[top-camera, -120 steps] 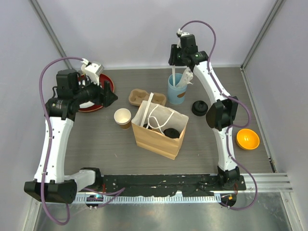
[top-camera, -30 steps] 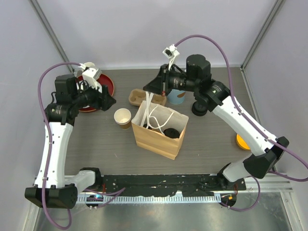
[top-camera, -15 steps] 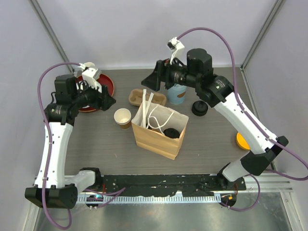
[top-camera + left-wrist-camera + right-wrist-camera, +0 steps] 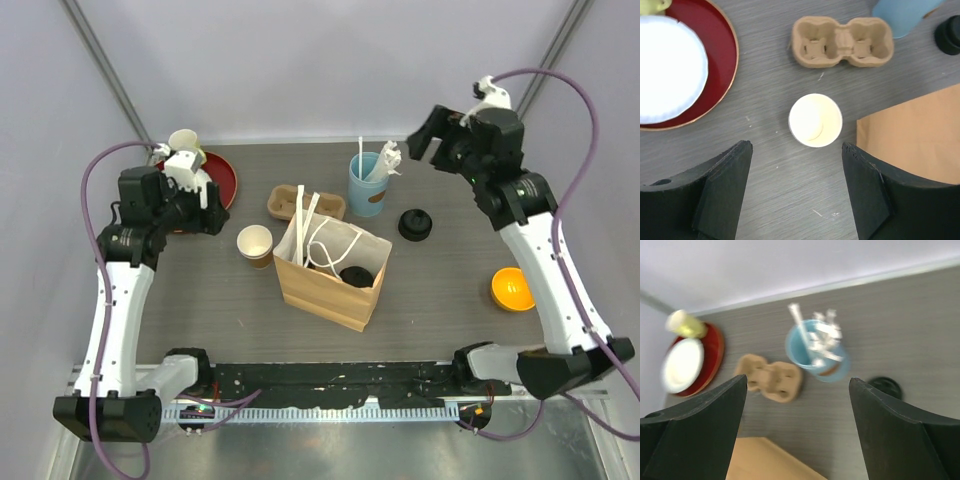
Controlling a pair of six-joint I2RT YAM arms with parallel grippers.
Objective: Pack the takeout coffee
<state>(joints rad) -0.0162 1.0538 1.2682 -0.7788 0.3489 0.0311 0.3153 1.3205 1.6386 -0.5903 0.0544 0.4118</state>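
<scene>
A brown paper bag (image 4: 325,285) with white handles stands open mid-table. Inside it I see the black lid of one takeout coffee (image 4: 355,276), with a second dark shape (image 4: 312,263) beside it under the handles. My left gripper (image 4: 208,203) is open and empty, left of a lidless tan cup (image 4: 255,242). In the left wrist view the gripper (image 4: 796,165) hovers just short of that cup (image 4: 815,120). My right gripper (image 4: 428,142) is open and empty, raised at the back right; its wrist view (image 4: 797,405) is blurred.
A cardboard cup carrier (image 4: 305,203) lies empty behind the bag. A blue cup of stirrers (image 4: 368,185) and a stack of bare black lids (image 4: 415,224) stand to its right. A red plate (image 4: 222,178) and yellow cup (image 4: 184,139) are back left, an orange bowl (image 4: 514,290) at right.
My right arm has swung from above the carrier and bag to the back right, still open and empty. My left arm has barely moved.
</scene>
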